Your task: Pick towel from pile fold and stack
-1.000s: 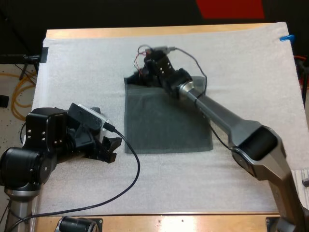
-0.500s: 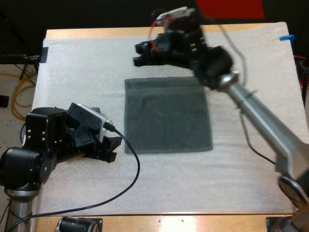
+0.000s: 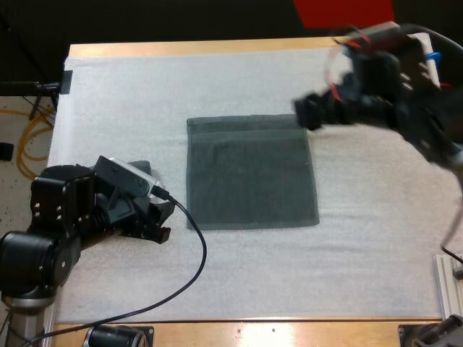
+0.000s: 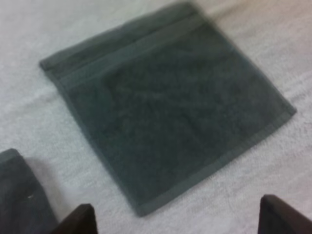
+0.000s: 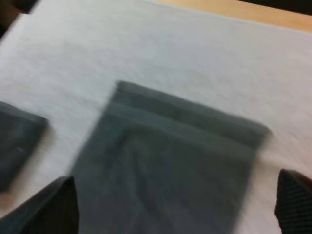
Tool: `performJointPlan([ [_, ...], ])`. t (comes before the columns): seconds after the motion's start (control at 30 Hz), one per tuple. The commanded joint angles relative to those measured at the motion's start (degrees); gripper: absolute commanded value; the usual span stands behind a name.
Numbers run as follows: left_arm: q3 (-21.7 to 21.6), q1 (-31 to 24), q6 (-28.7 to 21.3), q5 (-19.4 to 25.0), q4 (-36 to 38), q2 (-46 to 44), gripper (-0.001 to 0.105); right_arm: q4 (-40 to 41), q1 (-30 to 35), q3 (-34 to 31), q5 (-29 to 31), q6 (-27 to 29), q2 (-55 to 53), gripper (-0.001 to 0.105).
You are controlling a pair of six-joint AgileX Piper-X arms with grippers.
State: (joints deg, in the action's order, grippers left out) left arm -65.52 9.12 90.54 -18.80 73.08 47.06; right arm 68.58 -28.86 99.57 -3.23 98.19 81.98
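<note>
White mat [image 3: 130,94] on table [image 3: 217,48]: towel [image 3: 249,173] lies flat at centre, placed for folding. Right gripper [image 3: 304,116] hovers by its far right corner, jaws apart, empty. Left gripper [image 3: 164,222] waits near left, jaws apart, beside folded towel [image 4: 19,195], probably the stack's base.

The flat square dark grey-green towel [image 3: 249,173] lies in the middle of the white foam mat [image 3: 289,275]. A smaller folded dark towel [image 5: 17,146] lies apart to its left, beside the left gripper [image 3: 165,220].
</note>
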Motion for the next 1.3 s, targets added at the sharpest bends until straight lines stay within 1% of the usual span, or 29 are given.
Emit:
performJointPlan([
  [0.0,-0.3,0.0,0.5,1.1,-0.6,-0.9,0.065,1.0,1.6,-4.3,0.6,0.6,-3.6,0.078],
  [0.03,-0.3,0.0,0.7,1.1,-0.6,-1.1,0.065,0.9,2.3,-6.4,0.6,0.3,-5.4,0.078],
  [0.1,-0.3,0.0,1.0,1.1,-0.6,-1.5,0.065,0.5,4.2,-14.0,0.4,-1.4,-10.3,0.078],
  [0.13,-0.3,0.0,1.1,1.1,-0.6,-1.4,0.065,0.3,4.6,-15.6,0.3,-1.9,-11.8,0.078],
  [0.2,-0.3,0.0,2.9,1.1,-0.6,-1.4,0.065,-1.3,6.2,-23.6,-0.9,-4.1,-16.7,0.078],
  [0.23,-0.3,0.0,3.5,1.1,-0.6,-1.4,0.065,-1.8,6.6,-25.9,-1.1,-4.7,-17.6,0.078],
  [0.27,-0.3,0.0,4.0,1.0,-0.6,-1.4,0.065,-2.8,7.1,-29.7,-1.6,-6.0,-19.6,0.078],
  [0.33,-0.3,0.0,4.2,1.0,-0.6,-1.4,0.065,-3.8,7.8,-34.7,-2.2,-8.3,-22.0,0.078],
  [0.4,-0.3,0.0,4.8,1.0,-0.6,-1.4,0.065,-5.6,8.2,-41.2,-2.2,-10.6,-23.8,0.078],
  [0.43,-0.3,0.0,5.0,1.0,-0.5,-1.5,0.065,-6.0,8.2,-42.4,-2.4,-10.9,-24.0,0.078],
  [0.5,-0.3,0.0,5.1,1.0,0.0,-1.7,0.065,-9.0,8.2,-48.3,-3.1,-12.9,-23.9,0.078],
  [0.63,-0.3,0.0,5.1,1.0,1.9,-1.7,0.065,-17.2,8.4,-56.7,-5.1,-17.9,-22.5,0.078],
  [0.7,-0.3,0.0,5.1,1.0,3.0,-1.7,0.065,-24.0,9.0,-61.1,-9.8,-21.4,-20.7,0.078],
  [0.73,-0.3,0.0,5.1,1.0,3.2,-1.7,0.065,-25.4,9.2,-62.3,-11.0,-22.2,-20.3,0.078],
  [0.8,-0.3,0.0,5.1,1.0,3.2,-1.7,0.065,-31.8,10.1,-65.3,-15.9,-24.8,-17.6,0.078],
  [0.9,-0.3,0.0,5.1,1.0,3.2,-1.7,0.065,-37.2,11.0,-66.8,-19.6,-26.5,-13.3,0.078],
  [1.0,-0.3,0.0,5.1,1.0,3.2,-1.7,0.065,-41.8,11.8,-67.0,-24.4,-28.1,-8.1,0.078],
  [1.03,-0.3,0.0,5.1,1.0,3.2,-1.7,0.065,-43.1,12.0,-67.0,-25.2,-28.6,-7.3,0.078],
  [1.13,-0.3,0.0,5.1,1.0,3.2,-1.7,0.065,-49.0,12.0,-67.0,-29.8,-31.8,-2.5,0.078],
  [1.17,-0.3,0.0,5.1,1.0,3.3,-1.7,0.065,-51.1,12.0,-67.0,-32.2,-33.2,-0.8,0.078],
  [1.2,-0.3,0.0,5.1,1.0,3.3,-1.7,0.065,-52.6,12.0,-67.0,-34.4,-33.7,0.5,0.078],
  [1.27,-0.3,0.0,5.1,1.0,3.3,-1.7,0.065,-54.8,12.0,-67.0,-36.6,-34.6,2.8,0.078],
])
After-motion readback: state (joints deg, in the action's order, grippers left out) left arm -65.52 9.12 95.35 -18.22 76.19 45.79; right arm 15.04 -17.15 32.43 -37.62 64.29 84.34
